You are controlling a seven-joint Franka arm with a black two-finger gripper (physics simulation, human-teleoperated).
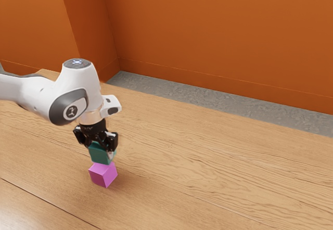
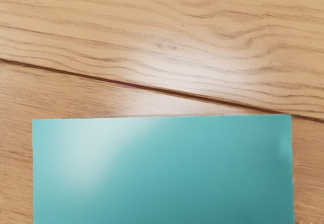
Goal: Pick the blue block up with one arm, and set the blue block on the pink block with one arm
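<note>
A teal-blue block (image 1: 99, 154) is held above the pink block (image 1: 103, 174) on the wooden table, at the exterior view's lower left. My black gripper (image 1: 100, 148) comes straight down onto the blue block, its fingers closed against the block's two sides. In the wrist view the blue block (image 2: 162, 169) is a broad teal face just under the hand, and it hides the pink block beneath it.
The wooden table (image 1: 218, 162) stretches wide toward the exterior view's right. A grey floor strip (image 1: 234, 102) and orange walls (image 1: 218, 32) lie behind it. A seam between table boards (image 2: 152, 89) runs past the block.
</note>
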